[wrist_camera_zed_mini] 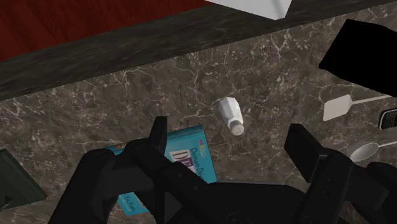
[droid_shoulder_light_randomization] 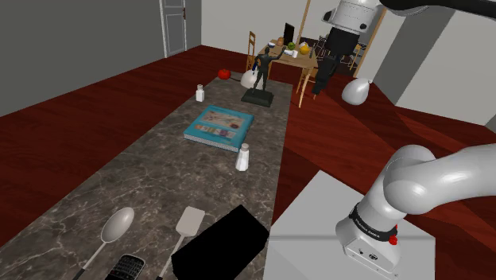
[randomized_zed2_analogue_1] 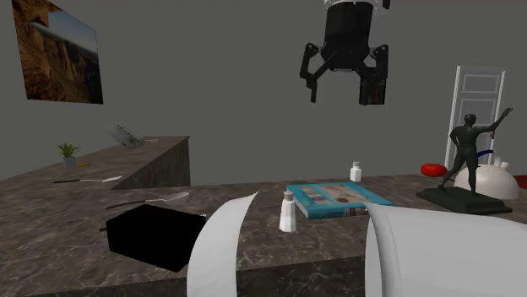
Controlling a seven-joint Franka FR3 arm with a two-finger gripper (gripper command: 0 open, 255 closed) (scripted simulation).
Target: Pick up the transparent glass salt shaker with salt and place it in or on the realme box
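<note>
Salt shaker (droid_shoulder_light_randomization: 242,157) upright on dark marbled counter (droid_shoulder_light_randomization: 159,183); red floor (droid_shoulder_light_randomization: 79,111), grey walls (droid_shoulder_light_randomization: 79,32)

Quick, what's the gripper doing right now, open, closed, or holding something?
All-black two-finger gripper: open, fingers apart, holding nothing.

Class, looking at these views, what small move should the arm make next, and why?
Probably lower the open gripper toward the salt shaker: it hangs high above the counter, and in the wrist view the shaker sits between the spread fingers, untouched.
</note>
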